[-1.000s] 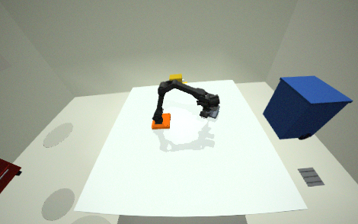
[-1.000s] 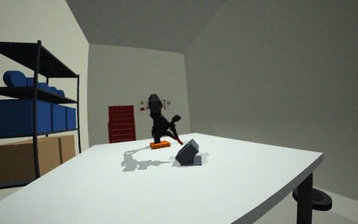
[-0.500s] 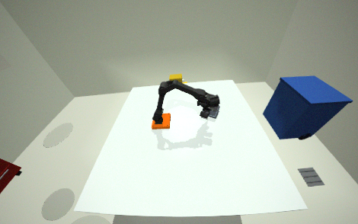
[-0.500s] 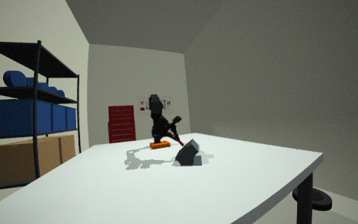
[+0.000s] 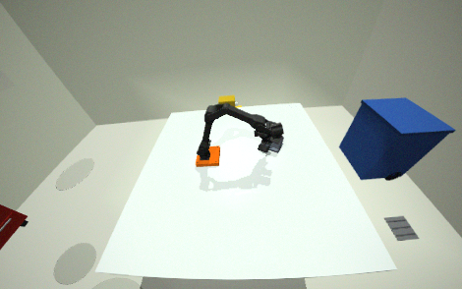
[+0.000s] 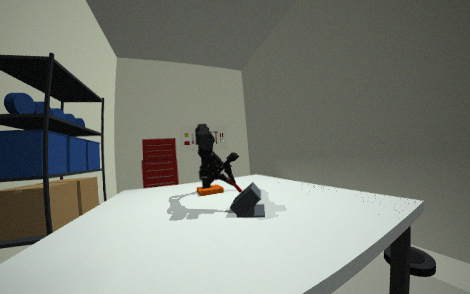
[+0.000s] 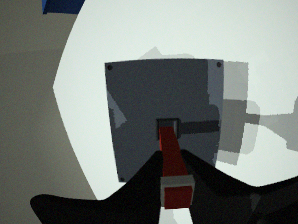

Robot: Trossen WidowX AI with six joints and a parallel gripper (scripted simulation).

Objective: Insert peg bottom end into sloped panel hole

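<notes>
My gripper [image 6: 233, 181] [image 7: 170, 156] is shut on the red flat-sided peg [image 6: 238, 187] [image 7: 173, 159], which has a grey band near its top. The dark grey sloped panel [image 6: 246, 199] [image 7: 140, 95] [image 5: 276, 144] stands below and in front of the fingers. In the wrist view the peg's bottom end overlaps the square hole [image 7: 167, 121]; the hole's upper edge and right side still show around it. In the exterior view the tilted peg reaches the panel's upper edge. Whether its tip is inside the hole, and how deep, I cannot tell.
The arm's orange base [image 5: 214, 156] [image 6: 210, 190] stands on the white table [image 5: 240, 231] [image 6: 164, 255]. A blue bin [image 5: 373, 143] stands off the table's right side in the top view. The arm's shadow falls across the panel and table.
</notes>
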